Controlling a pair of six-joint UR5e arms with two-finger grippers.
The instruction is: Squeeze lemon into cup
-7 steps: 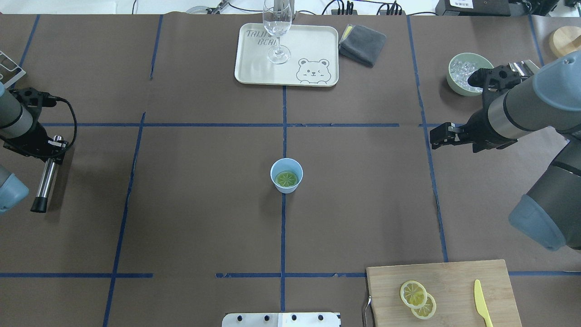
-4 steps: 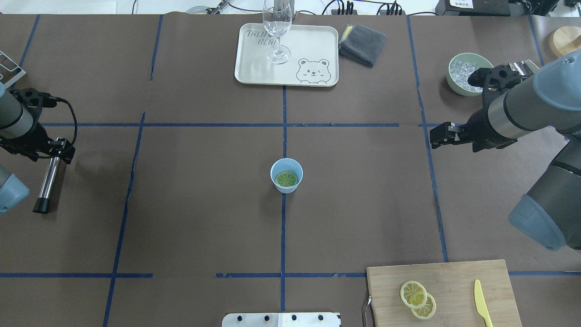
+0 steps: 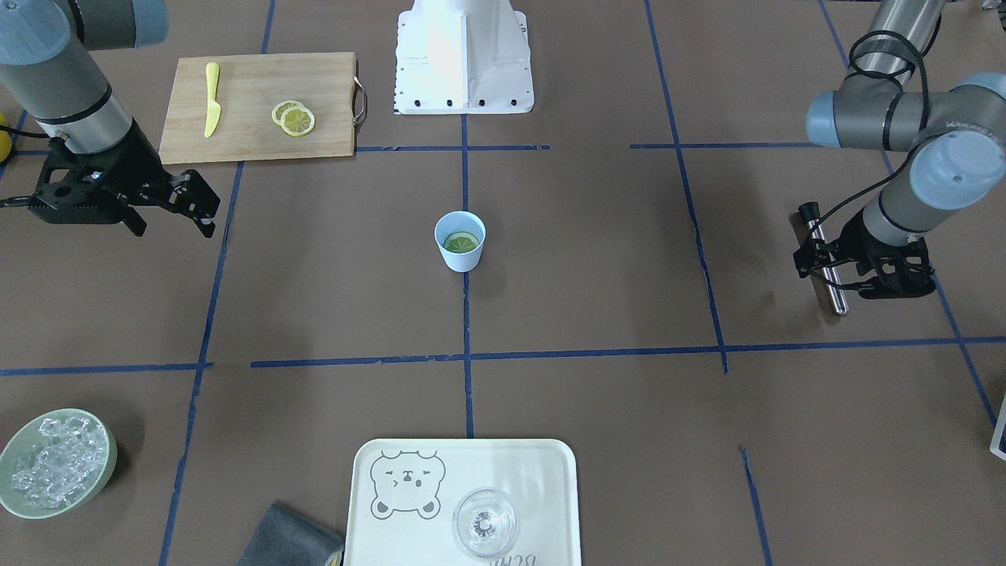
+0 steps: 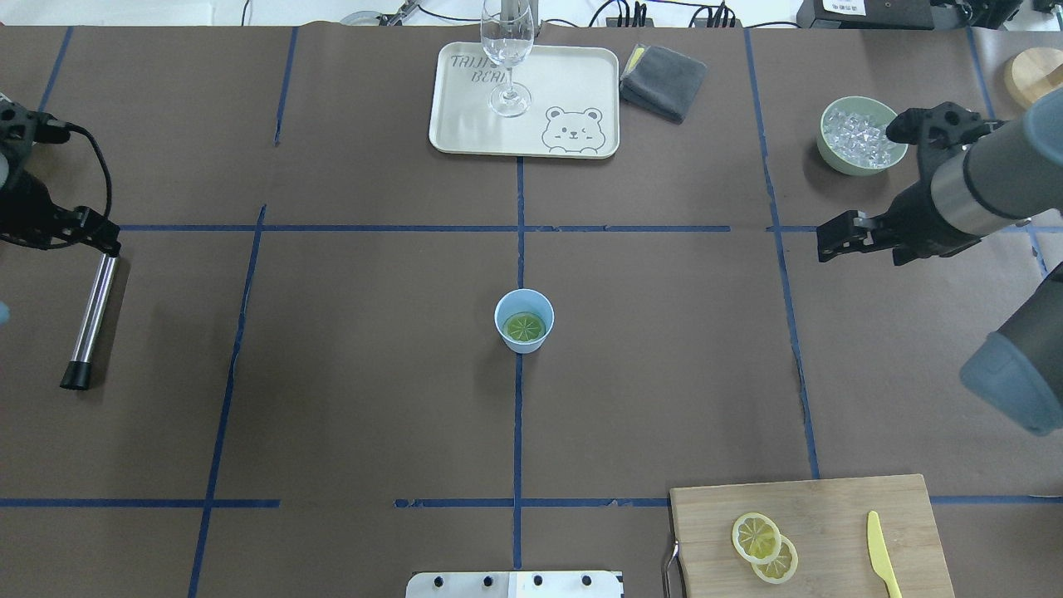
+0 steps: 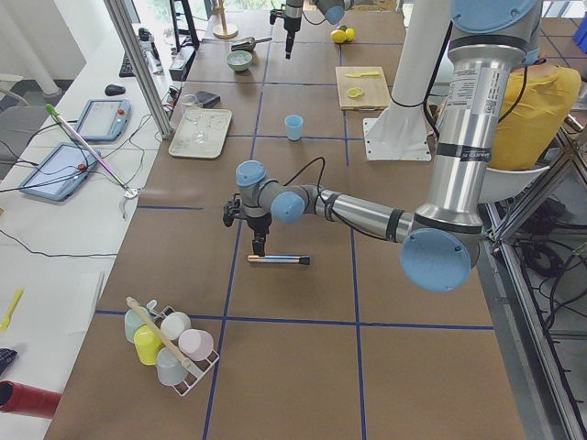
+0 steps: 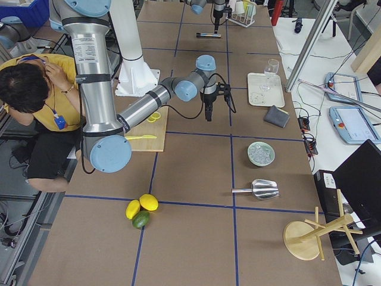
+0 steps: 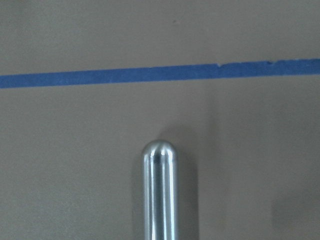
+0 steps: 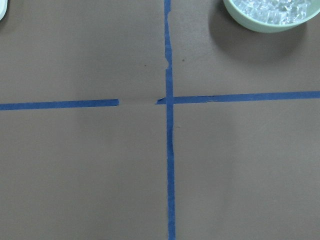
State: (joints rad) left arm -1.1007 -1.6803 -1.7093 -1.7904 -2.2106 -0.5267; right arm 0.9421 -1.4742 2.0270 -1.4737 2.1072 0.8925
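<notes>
Moved since the earlier frames: the left gripper has been pulled back, away from the cup, and the rod it carried is now left flat on the table, far out on the cup's left in the overhead view. The right gripper has also been drawn back, farther from the cup on the opposite side. Cup and lemon are unchanged.

The lemon is seen lying flat on the cup's bottom, well below the rim. Two more slices are left on the board, nearer the robot than the cup and to its right.

Left gripper: positioned over the rod's rounded end. No fingers are shown in the wrist view, so its opening cannot be told, though the rod looks released. Right gripper: fingers are seen spread in the front view, nothing held, hovering over bare table well apart from the cup.

Handling, judged: the slice is taken to be light, thin and easily bent or torn, possibly slick. Lying flat and deep in a narrow cup, it would be hard to pinch. If it is regrasped, hold should be taken across the rind edge, not the flesh. The cup is light and unbraced, so tipping is a risk. The pressing step is judged done.
</notes>
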